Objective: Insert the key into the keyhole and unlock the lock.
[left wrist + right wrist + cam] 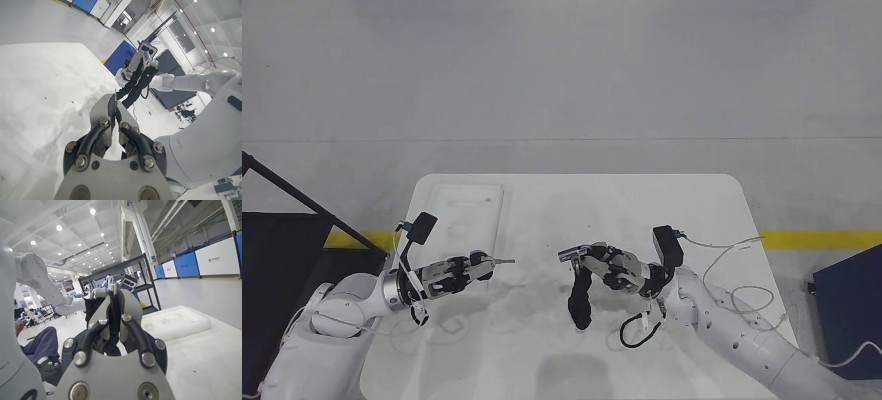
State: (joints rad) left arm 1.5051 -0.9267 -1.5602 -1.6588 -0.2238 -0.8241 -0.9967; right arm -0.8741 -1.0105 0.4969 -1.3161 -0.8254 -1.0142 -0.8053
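Where the left arm lies over the near left part of the table (692, 220), the left gripper (485, 263) has its jaws clamped together on the key (504, 261). In the left wrist view the key (115, 94) stands edge-on between the dark pads (112, 111), and its thin metal blade juts just past the fingertips of the left gripper (115, 103). Seen from above, the blade points across the table toward the other arm.

Near the table's middle, the right gripper (594, 262) has its jaws closed on the lock (573, 255), held above the surface. Its own wrist view shows the right gripper (115, 296) pinching the black sleeve just behind the silver lock (100, 293). A black, fabric-covered cable loop (580, 300) hangs from the lock toward the near edge; contact with the table cannot be determined.

Key and lock are apart, with bare table between them. From the left wrist camera the lock (147, 60) presents its round silver end face, and the keyhole (147, 63) is turned toward the key.

At the far left corner a shallow white tray (464, 205) lies flat on the table.
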